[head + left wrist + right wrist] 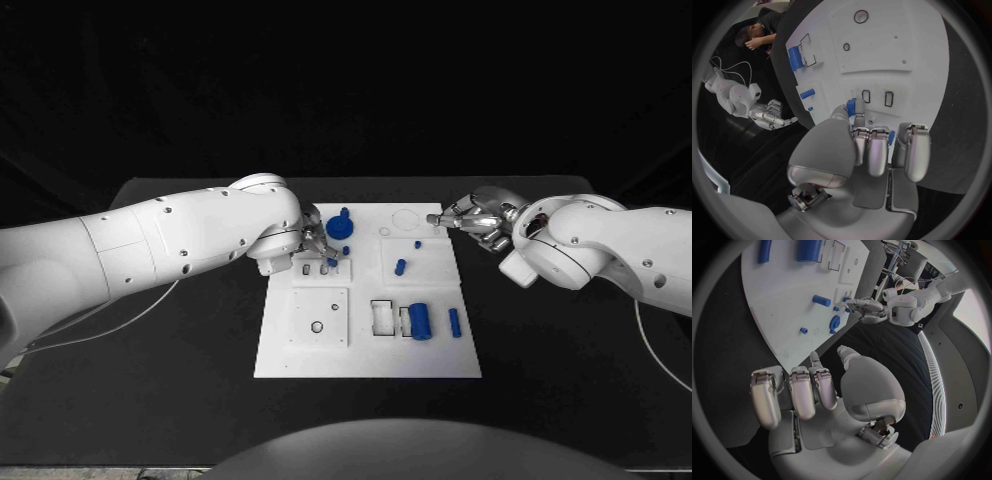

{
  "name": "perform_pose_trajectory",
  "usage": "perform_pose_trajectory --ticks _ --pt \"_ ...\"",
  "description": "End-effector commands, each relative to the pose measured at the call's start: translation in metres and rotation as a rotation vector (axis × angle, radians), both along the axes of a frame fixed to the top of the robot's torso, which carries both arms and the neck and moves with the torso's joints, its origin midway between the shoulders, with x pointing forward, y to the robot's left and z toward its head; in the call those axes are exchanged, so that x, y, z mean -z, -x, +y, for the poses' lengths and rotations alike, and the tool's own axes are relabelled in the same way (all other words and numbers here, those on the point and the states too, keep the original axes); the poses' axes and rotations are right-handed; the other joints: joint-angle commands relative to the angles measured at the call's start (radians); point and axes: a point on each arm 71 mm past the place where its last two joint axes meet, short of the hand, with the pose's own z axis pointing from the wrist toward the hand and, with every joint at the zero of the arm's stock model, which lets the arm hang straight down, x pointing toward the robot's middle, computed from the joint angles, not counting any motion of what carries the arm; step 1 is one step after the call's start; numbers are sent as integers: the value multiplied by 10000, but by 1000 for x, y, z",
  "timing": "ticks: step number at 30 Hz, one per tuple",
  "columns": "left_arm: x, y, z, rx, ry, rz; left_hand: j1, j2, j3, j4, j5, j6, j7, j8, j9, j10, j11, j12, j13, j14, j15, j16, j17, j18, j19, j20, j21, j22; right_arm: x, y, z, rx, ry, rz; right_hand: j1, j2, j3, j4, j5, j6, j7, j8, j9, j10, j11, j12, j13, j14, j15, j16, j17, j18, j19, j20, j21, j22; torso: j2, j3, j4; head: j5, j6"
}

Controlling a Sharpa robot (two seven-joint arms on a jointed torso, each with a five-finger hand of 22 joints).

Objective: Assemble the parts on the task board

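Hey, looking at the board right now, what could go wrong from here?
1. The left robot hand works at the board's far left corner, close to the blue round part and a small blue piece by its fingertips; a slip could knock either loose.
2. The large blue cylinder and thin blue pin lie on their sides on the task board; a jolt might roll them.
3. The right robot hand sits at the board's far right edge and could nudge it.
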Motion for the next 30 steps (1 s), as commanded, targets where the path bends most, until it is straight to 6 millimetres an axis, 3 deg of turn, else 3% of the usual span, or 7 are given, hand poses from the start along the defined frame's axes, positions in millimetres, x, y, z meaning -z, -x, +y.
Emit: perform_pose_trajectory --ticks 1,10,14,30 --pt "-5 0 1 174 14 -30 273 135 64 21 55 90 -23 38 18 1382 -430 2 928 1039 -58 26 2635 -75 1070 -63 24 2635 1 0 0 -126 97 33 110 30 -26 -45 -39 9 84 46 12 1048 98 28 2627 1043 49 41 2628 -67 1065 54 45 2631 1 0 2 10 -28" --pt "-19 0 10 244 -452 157 288 97 134 40 65 151 -31 46 52 1382 -435 2 928 1039 -66 26 2635 -75 1070 -59 24 2635 2 -1 0 -105 111 37 110 30 -26 -45 -39 9 84 46 12 1048 98 28 2627 1043 49 41 2628 -67 1065 54 45 2631 1 -9 30 11 -61" --pt "-22 0 13 280 -644 216 284 92 149 49 64 167 -32 47 59 1382 -436 2 928 1039 -71 26 2635 -75 1070 -55 24 2635 2 -1 1 -109 110 32 110 30 -26 -45 -39 9 84 46 12 1048 98 28 2627 1043 49 41 2628 -67 1065 54 45 2631 -5 -4 -18 44 -55" --pt "-22 -1 17 310 -1182 563 295 77 240 70 53 211 -40 32 87 1382 -448 2 928 1039 -89 26 2635 -75 1070 -34 24 2635 3 0 0 -67 116 42 110 30 -26 -45 -39 9 84 46 12 1048 98 28 2627 1043 49 41 2628 -67 1065 54 45 2631 10 -1 -1 35 -110"
